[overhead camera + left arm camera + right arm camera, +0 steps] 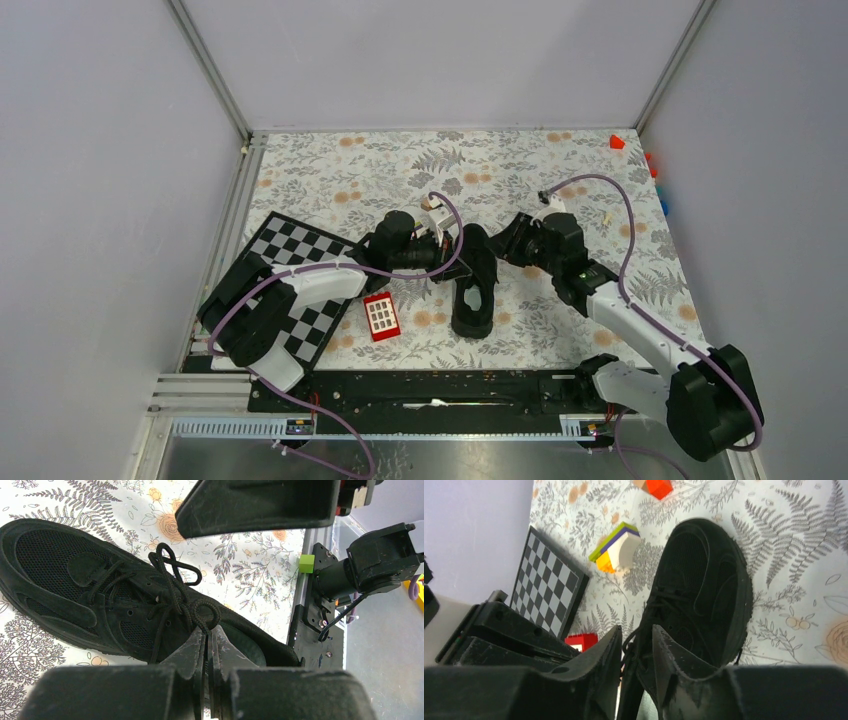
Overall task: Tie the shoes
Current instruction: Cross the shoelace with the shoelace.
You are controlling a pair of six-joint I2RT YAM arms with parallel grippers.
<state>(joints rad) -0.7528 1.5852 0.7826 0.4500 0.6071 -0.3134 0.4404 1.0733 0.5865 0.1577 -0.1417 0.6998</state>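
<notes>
The black shoe (475, 290) lies in the middle of the floral mat, toe pointing away from the arm bases. In the left wrist view the shoe (75, 585) stands on its sole, its thin laces (175, 577) looped loosely over the tongue. My left gripper (207, 630) is shut on a loop of lace at the shoe's opening. In the right wrist view the shoe (704, 580) fills the centre. My right gripper (636, 632) hangs over the lacing with its jaws a little apart. A lace strand (630, 645) runs through the gap, not pinched. Both grippers meet over the shoe (470, 250).
A checkerboard (290, 270) lies left of the shoe, with a red block (381, 316) beside it. Stacked coloured blocks (616, 547) and an orange block (656, 487) sit beyond the toe. A green block (306, 562) rests by the black base rail (430, 385).
</notes>
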